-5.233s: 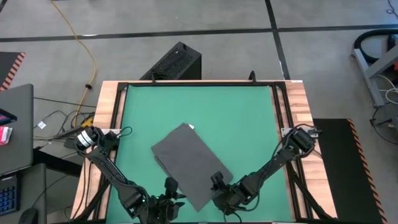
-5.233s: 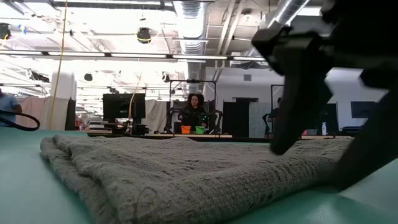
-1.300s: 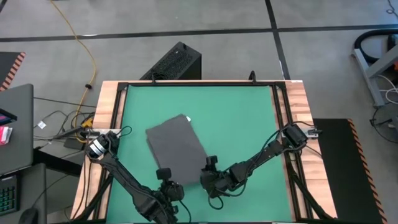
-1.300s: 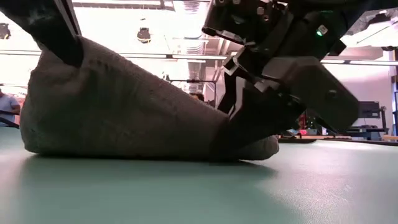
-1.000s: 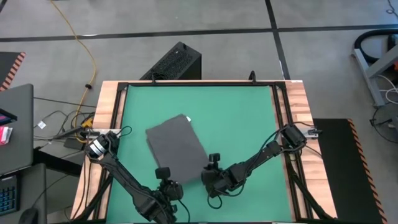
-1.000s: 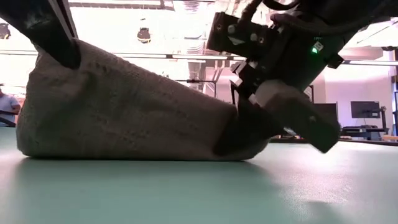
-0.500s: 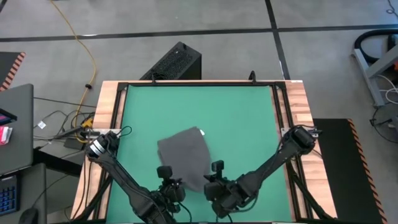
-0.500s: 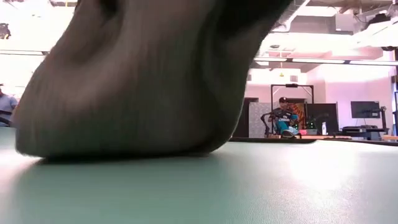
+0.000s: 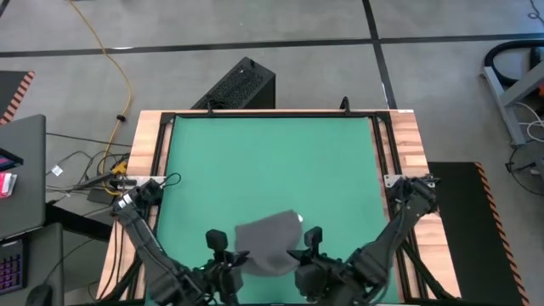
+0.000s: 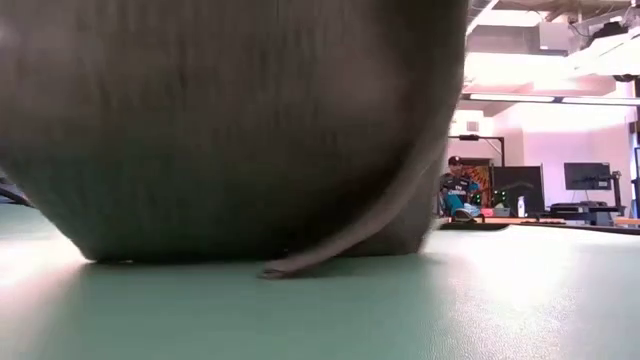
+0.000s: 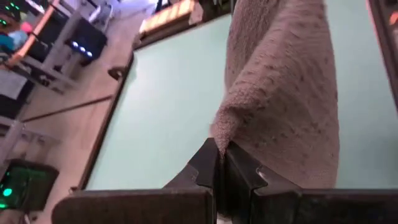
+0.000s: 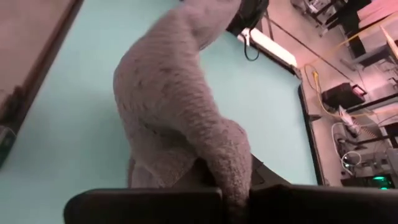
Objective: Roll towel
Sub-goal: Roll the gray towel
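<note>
The dark grey towel (image 9: 267, 241) is bunched up at the table's near edge, its white tag (image 9: 299, 219) at its far right. In the low view the towel (image 10: 230, 120) hangs down and fills most of the picture, its lower fold (image 10: 250, 258) resting on the green table. My left gripper (image 9: 239, 258) is shut on the towel's near left part. My right gripper (image 9: 297, 257) is shut on its near right part. Both grippers are in plain view from above. My left gripper pinches a bunched corner of the towel (image 11: 221, 132) between its two fingers. The cloth runs away from the fingers down to the table; one layer or several, I cannot tell. My right gripper pinches a thick fold of the towel (image 12: 231, 163) between its two fingers. The cloth bulges over the fingers and drops to the table beyond them.
The green table mat (image 9: 272, 161) lies bare behind the towel, inside a wooden frame (image 9: 149, 153). A black box (image 9: 238, 85) stands on the floor beyond the far edge. A person (image 10: 458, 190) sits far off in the room.
Both grippers have gone up, holding the towel. The towel's near end has lifted and bunched between them. Its far part has slid along the table toward the near edge, and the tag has come along.
</note>
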Motion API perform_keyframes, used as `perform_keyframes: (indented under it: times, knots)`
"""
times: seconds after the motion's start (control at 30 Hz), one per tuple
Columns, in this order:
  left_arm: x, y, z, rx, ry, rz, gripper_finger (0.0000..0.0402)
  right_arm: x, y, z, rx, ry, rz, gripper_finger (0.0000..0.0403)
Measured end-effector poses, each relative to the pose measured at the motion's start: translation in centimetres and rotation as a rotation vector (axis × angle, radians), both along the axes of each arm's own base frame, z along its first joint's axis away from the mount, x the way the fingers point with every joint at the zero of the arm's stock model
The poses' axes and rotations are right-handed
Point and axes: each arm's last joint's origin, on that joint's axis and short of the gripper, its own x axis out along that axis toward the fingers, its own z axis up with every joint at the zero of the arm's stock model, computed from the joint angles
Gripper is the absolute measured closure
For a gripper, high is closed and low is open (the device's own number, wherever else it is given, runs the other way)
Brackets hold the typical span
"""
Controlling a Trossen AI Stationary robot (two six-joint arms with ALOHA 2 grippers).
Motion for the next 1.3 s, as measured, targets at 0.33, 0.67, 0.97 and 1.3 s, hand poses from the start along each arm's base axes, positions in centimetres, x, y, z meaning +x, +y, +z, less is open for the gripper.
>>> perform_keyframes:
  times: [0.33, 0.67, 0.97, 1.3]
  knots:
    - [-1.5, 0.0, 4.9, 0.035, -0.103, -0.060, 0.0401, -2.2, 1.4, 4.3, 0.051, -0.074, 0.083, 0.0388]
    - [-0.9, 3.0, 5.1, -0.111, -0.057, 0.079, 0.0401, -0.4, -0.2, 3.7, 0.145, 0.047, 0.119, 0.0388]
    - [1.1, 5.6, 3.7, -0.194, 0.119, 0.126, 0.0401, 1.9, -5.8, 1.4, 0.180, 0.348, -0.021, 0.0388]
    - [3.1, 8.4, -2.2, 0.070, 0.314, 0.188, 0.0401, 5.3, -11.1, -4.2, 0.064, 0.504, -0.108, 0.0388]
